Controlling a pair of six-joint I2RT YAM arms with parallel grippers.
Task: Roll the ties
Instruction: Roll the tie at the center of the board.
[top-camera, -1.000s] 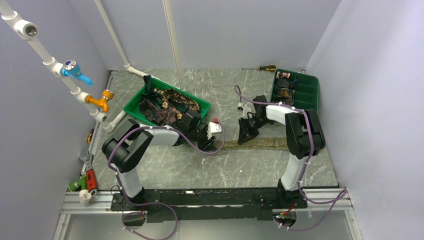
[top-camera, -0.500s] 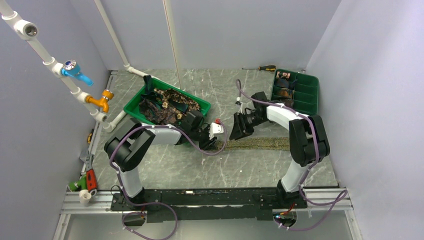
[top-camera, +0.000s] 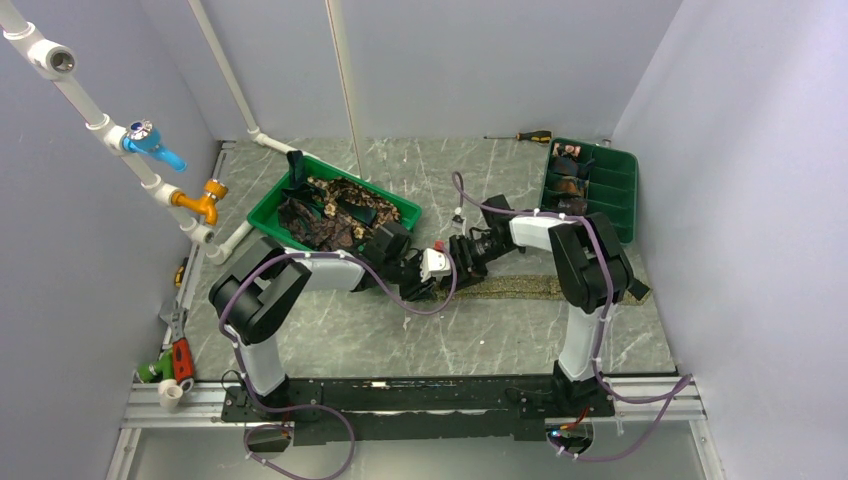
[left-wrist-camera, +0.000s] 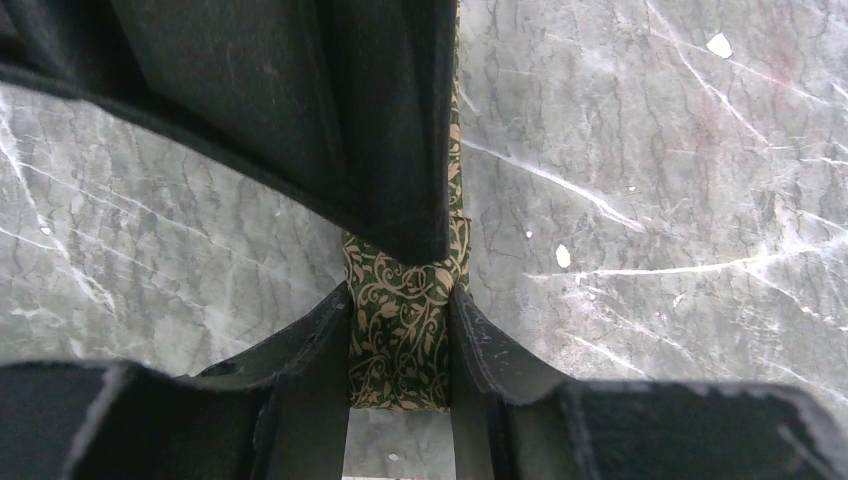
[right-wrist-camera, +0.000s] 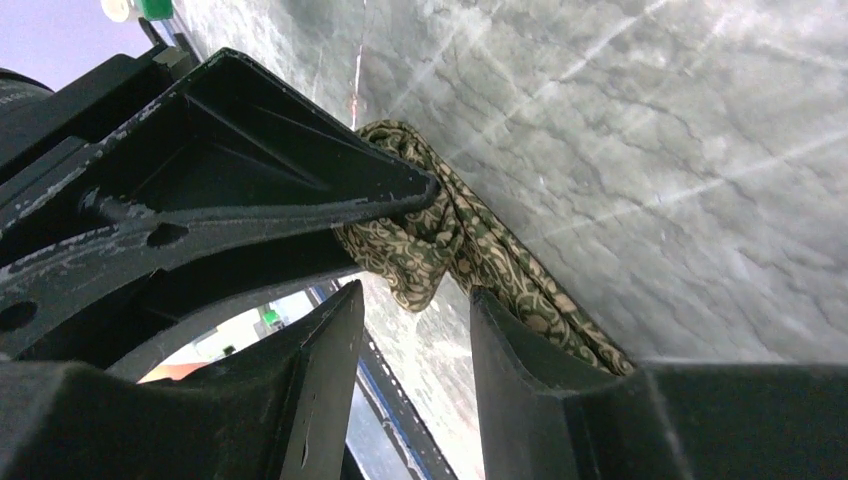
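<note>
Olive-tan tie (top-camera: 525, 287) pinched in left end effector (left-wrist-camera: 400, 345); right end effector (right-wrist-camera: 415, 345) narrow at fold. Loose ties (top-camera: 325, 215) in green tray (top-camera: 405, 210), coils (top-camera: 568, 186) in divided tray (top-camera: 622, 165).

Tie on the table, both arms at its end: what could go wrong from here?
1. The left jaws and right jaws crowd the same end of the tie; they could collide.
2. The bunched fold at the left jaws' tip looks loose; it may slip out and unroll.

Grey marble-patterned tabletop (top-camera: 400, 330), pale lavender walls (top-camera: 480, 60).
White pipes (top-camera: 78, 100) with a blue valve (top-camera: 150, 145) and an orange valve (top-camera: 200, 200) cross the left wall.
</note>
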